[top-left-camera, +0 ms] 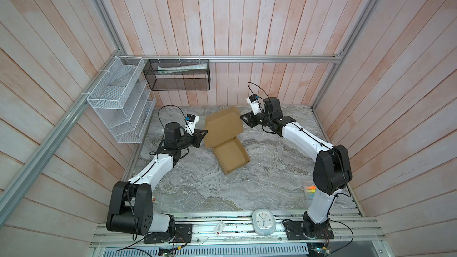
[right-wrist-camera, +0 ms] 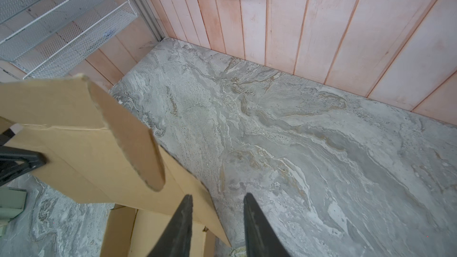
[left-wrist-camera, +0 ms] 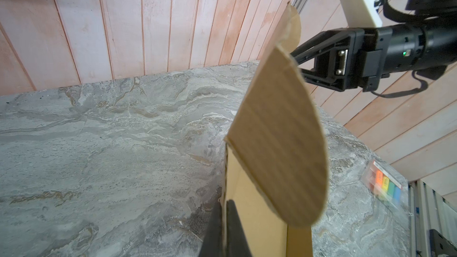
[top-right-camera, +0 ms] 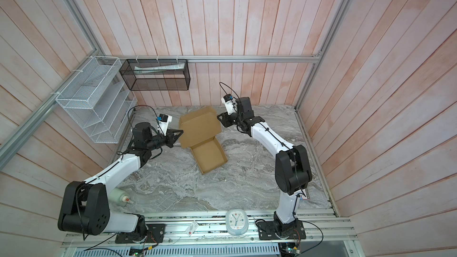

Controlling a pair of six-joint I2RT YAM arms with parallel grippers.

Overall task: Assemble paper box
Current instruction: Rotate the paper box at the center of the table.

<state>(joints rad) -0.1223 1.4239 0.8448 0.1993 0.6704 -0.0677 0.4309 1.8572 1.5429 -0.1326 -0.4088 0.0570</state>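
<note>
We see the paper box (top-left-camera: 231, 155) lying tray-up, its long axis running far to near and slanting rightward, lid raised; the left gripper (top-left-camera: 206, 132) pinches the lid edge, and the right gripper (top-left-camera: 242, 117) has its fingers apart

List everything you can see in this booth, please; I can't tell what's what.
paper box: one, brown, mid-table, lid raised
wire rack: one, white, left wall
mesh basket: one, black, back wall, papers inside
clock: one, pale blue-white, front rail
tag: one, white with red, front rail
bottle: one, white, orange tip, by the left arm's base
packet: one, clear, coloured pieces, table's right side
table: one, grey marble
left gripper: one, black, clamped on the lid's edge
right gripper: one, black, open, beside the lid's flap
</note>
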